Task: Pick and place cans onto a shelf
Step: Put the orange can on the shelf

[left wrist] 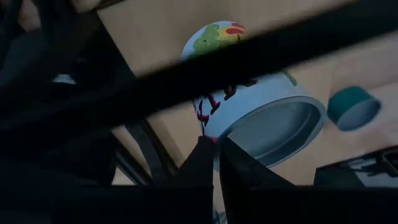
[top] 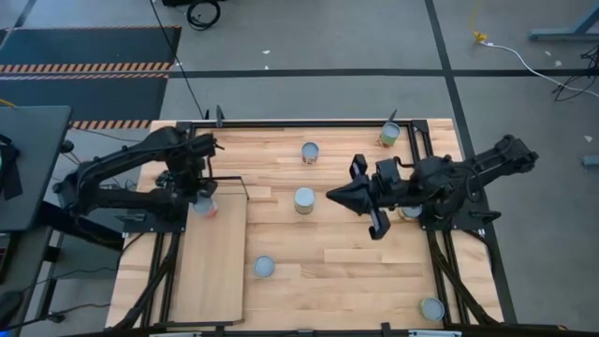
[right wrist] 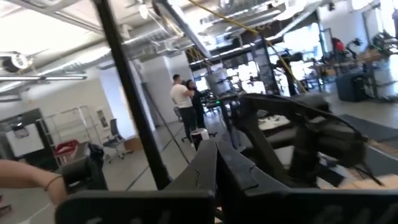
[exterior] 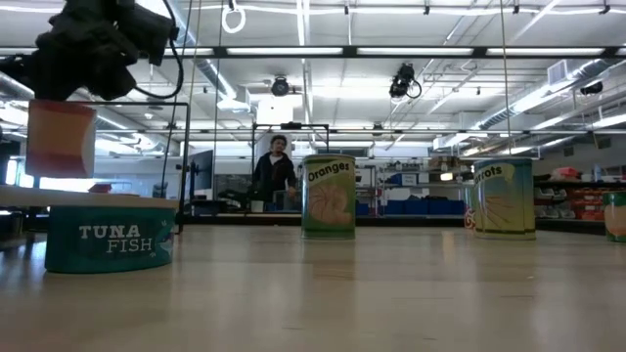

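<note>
The cans lie scattered over the table [top: 346, 262], but one can [top: 205, 205] is already up in the left gripper [top: 200, 198], whose jaws are clamped on its rim, just over the wire-framed end of the shelf [top: 213, 271]. In the low view this held can [exterior: 61, 139] hangs clear above the shelf edge, upright, its long axis vertical. The left wrist view shows its silvery end and printed label [left wrist: 249, 106], its rim pinched between the dark fingers [left wrist: 205, 168].

What the coming move turns on: the shelf board sits directly beneath the held can, so a straight lowering should set it down standing; any tilt risks it tipping on release.

The right gripper [top: 335, 197] hovers over the table's middle, pointing toward the central can [top: 304, 200], which lies just beyond its tip; its jaws appear together. The right arm is the nearer one to that can and to the can [top: 310, 152] farther back. A teal tuna tin [exterior: 110, 235] sits beside the shelf.
</note>
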